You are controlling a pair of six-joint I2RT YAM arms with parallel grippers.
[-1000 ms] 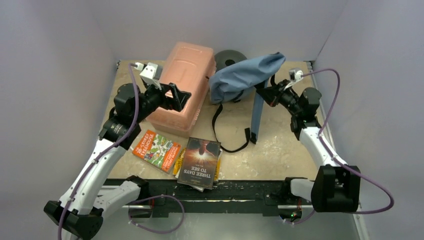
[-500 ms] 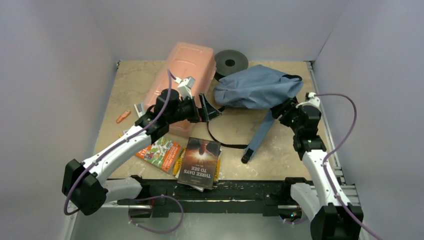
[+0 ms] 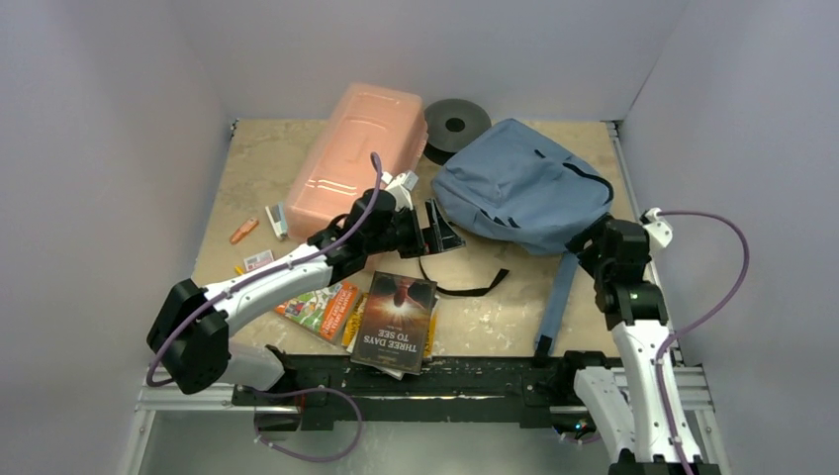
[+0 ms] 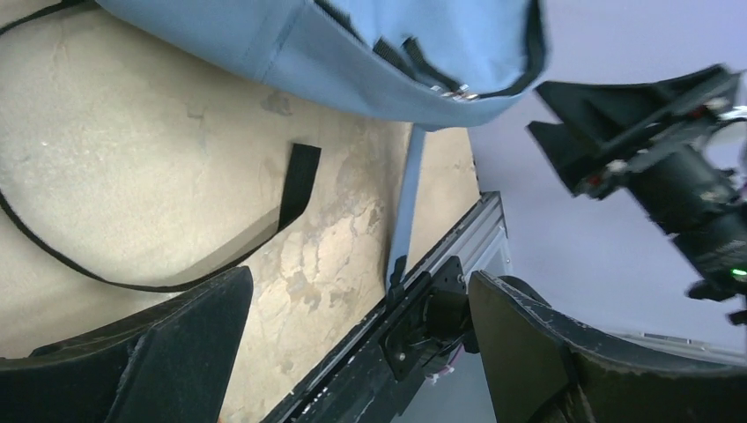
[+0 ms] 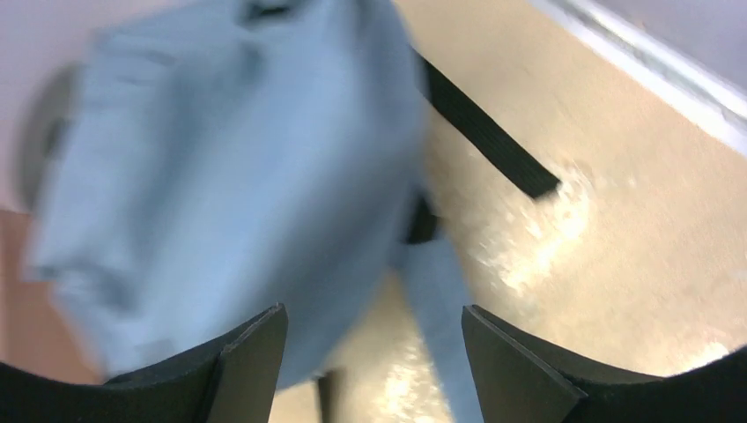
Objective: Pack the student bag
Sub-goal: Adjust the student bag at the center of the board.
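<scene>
Currently the bag (image 3: 519, 188) lies with its right end up off the surface (image 3: 485, 317), far right, just beside the pink box (image 3: 351, 158). Soft fabric, and it looks empty and light. Judged likely to sag and fold when lifted, so take it at the zipper edge or a strap (image 3: 465, 290), not the slack panel. Left arm stretched low across the middle, left claw (image 3: 442, 228) released, at the bag's left edge. Right arm folded upright, right claw (image 3: 591, 237) released and empty, at the bag's near right corner.
</scene>
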